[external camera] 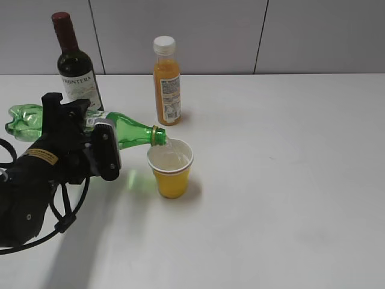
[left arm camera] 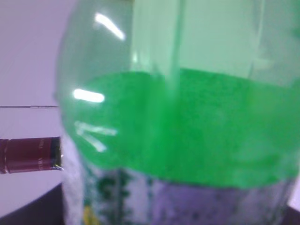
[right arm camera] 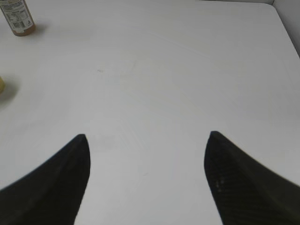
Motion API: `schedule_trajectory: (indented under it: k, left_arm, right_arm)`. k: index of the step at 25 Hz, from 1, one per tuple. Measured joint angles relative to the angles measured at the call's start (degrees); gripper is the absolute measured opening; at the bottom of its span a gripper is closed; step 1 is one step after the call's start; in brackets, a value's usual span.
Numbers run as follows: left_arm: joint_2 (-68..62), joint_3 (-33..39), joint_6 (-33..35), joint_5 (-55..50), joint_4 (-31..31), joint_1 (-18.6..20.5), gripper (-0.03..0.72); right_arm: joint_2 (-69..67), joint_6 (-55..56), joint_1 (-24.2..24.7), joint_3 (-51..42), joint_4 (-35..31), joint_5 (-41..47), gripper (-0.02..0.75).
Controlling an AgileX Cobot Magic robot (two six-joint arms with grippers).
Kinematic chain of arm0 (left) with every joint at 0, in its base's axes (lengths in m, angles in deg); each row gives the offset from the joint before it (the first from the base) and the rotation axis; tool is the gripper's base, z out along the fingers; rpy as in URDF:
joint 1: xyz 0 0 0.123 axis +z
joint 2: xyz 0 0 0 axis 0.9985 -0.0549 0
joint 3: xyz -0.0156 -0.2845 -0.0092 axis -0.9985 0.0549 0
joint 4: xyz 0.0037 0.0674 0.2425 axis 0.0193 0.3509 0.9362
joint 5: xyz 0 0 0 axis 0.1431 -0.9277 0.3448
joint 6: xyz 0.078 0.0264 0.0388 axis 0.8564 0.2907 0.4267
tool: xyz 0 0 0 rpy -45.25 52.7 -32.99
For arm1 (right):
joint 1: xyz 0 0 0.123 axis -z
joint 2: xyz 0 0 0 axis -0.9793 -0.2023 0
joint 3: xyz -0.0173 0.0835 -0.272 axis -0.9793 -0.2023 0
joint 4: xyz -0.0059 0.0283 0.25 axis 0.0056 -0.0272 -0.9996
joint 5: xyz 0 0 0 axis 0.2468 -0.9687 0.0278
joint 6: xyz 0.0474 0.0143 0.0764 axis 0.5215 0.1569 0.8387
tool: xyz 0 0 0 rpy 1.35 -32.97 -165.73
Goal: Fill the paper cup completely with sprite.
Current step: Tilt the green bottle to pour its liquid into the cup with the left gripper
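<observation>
The yellow paper cup (external camera: 171, 174) stands on the white table, with clear liquid inside near its rim. My left gripper (external camera: 96, 135) is shut on the green sprite bottle (external camera: 129, 131), which lies almost level, base to the left. Its open mouth sits over the cup's left rim and a clear stream runs into the cup. In the left wrist view the green bottle (left arm camera: 187, 122) fills most of the frame and hides most of the fingers. My right gripper (right arm camera: 146, 138) is open and empty above bare table; it does not show in the exterior view.
A dark wine bottle (external camera: 76, 66) stands at the back left, just behind my left arm; its red-capped neck shows in the left wrist view (left arm camera: 30, 154). An orange juice bottle (external camera: 166, 81) with a white cap stands behind the cup and shows in the right wrist view (right arm camera: 18, 18).
</observation>
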Motion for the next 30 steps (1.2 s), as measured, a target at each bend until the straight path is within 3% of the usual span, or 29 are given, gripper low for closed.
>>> schedule_trajectory:
  k: [30]
  left_arm:
    - [0.0, 0.0, 2.3, 0.4, -1.0, 0.0, 0.463]
  right_arm:
    - [0.0, 0.0, 0.0, 0.0, 0.0, 0.0, 0.585]
